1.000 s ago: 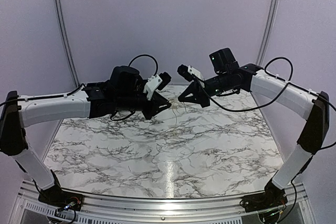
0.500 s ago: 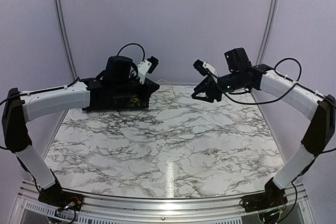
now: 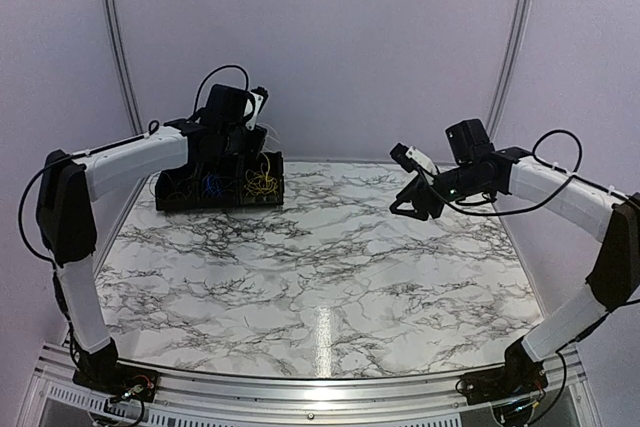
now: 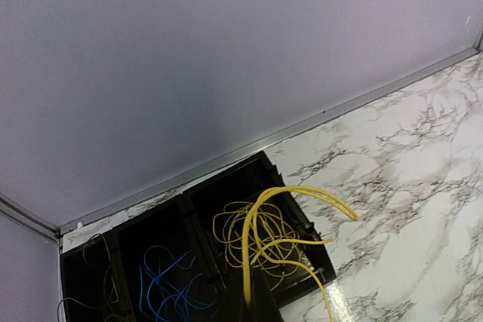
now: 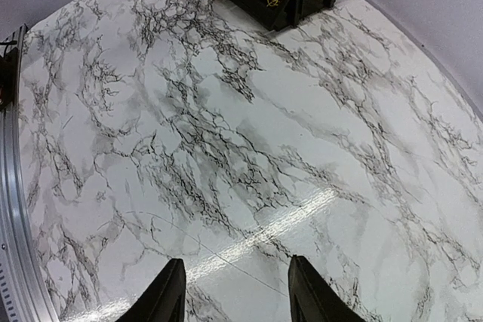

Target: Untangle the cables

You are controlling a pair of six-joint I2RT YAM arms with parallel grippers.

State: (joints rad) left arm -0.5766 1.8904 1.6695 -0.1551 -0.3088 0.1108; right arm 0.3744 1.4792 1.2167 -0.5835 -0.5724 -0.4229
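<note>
In the left wrist view a looped yellow cable [image 4: 260, 209] rises from the dark tips of my left gripper [image 4: 260, 313], which is shut on it. The cable hangs over a black divided bin [image 4: 321, 265]. More yellow cables [image 4: 226, 235] lie in the bin's right compartment and blue cables [image 4: 162, 288] in the middle one. From above, my left gripper [image 3: 252, 142] hovers over that bin [image 3: 170, 203] at the back left. My right gripper [image 3: 405, 207] is at the right, open, with bare marble between its fingers [image 5: 167, 292].
A hair-thin line [image 5: 204, 246] crosses the marble just ahead of my right fingers; I cannot tell whether it is a cable. The bin's left compartment [image 4: 83, 269] holds thin dark wires. The back wall rises close behind the bin. A metal rail [image 3: 320, 387] runs along the near edge.
My left arm swung left and back from the table's middle to above the bin, its gripper shut on the yellow cable. My right gripper opened and drew away to the right.
</note>
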